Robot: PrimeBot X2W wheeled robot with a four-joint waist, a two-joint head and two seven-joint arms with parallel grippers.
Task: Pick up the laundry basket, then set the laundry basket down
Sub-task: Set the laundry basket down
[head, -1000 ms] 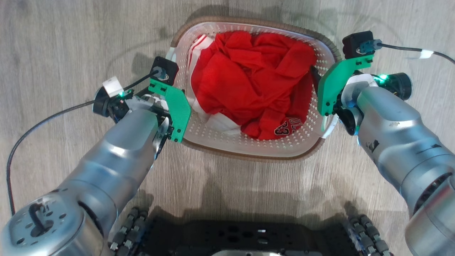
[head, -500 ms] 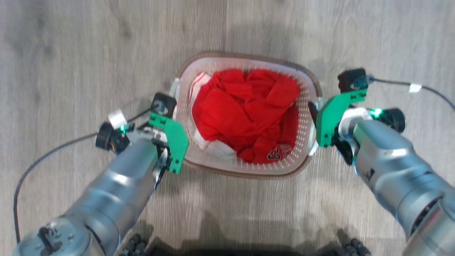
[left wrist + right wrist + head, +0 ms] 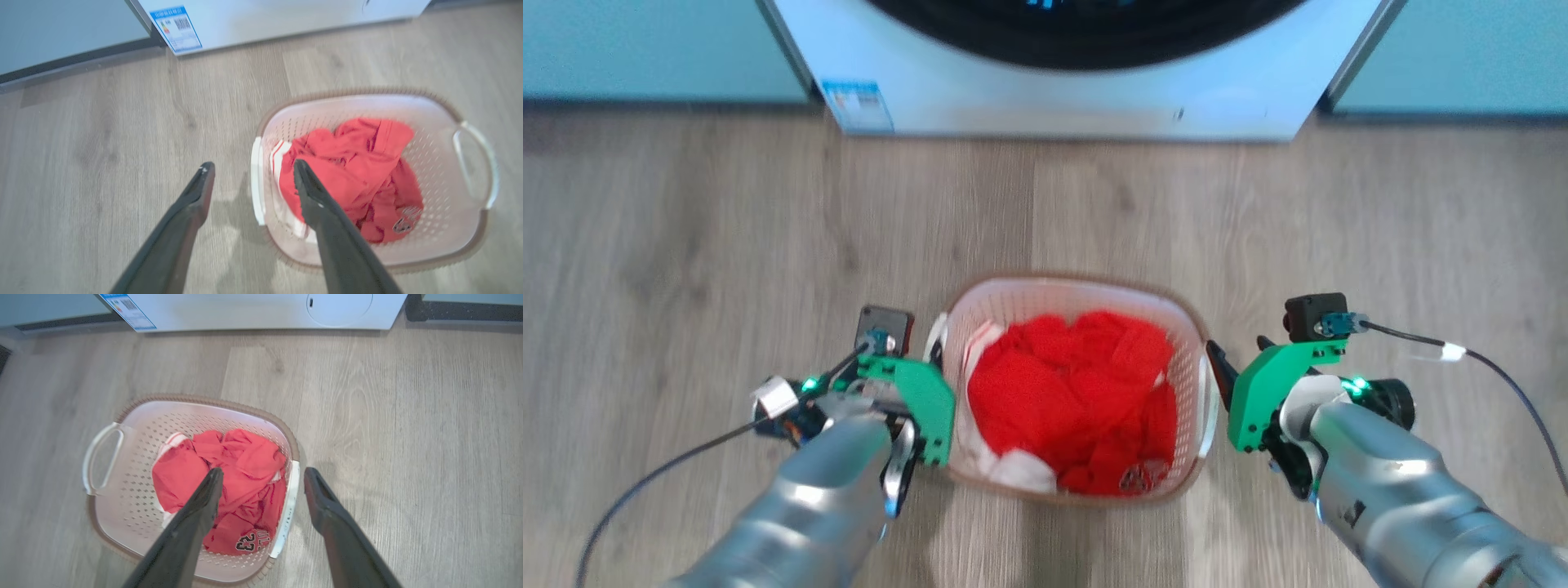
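On the floor (image 3: 727, 245) stands the laundry basket (image 3: 1029, 304) (laden).

"23" and partial letters "ULL" on red jersey (image 3: 229, 486) inside laundry basket (image 3: 212, 401). Blue-edged sticker (image 3: 176, 28) on washing machine (image 3: 265, 16) beyond basket: print unreadable.

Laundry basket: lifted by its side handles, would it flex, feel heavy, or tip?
Probably stiff: the laundry basket is perforated plastic with a thick rim. Likely light, with a loose heap of red clothes inside. Handles on opposite sides should keep it level if lifted evenly.
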